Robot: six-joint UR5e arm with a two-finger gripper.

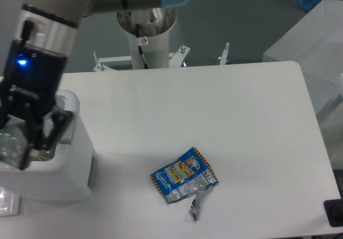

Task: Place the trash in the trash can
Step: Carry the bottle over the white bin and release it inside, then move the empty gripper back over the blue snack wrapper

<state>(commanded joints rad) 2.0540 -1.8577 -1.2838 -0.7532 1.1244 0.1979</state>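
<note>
My gripper point(16, 152) hangs over the open top of the white trash can point(64, 181) at the far left, shut on the small clear plastic bottle point(8, 141). The bottle is partly cut off by the left edge of the frame. The bin's grey tab point(67, 125) shows just right of the fingers. On the table lies a blue-and-silver foil snack bag point(184, 176), right of the bin near the front. A small silver foil scrap point(195, 207) lies just below the bag.
The robot's base pedestal point(144, 30) stands behind the table's far edge. A pale block point(313, 32) sits off the table's right side. A dark object point(335, 212) pokes in at the bottom right corner.
</note>
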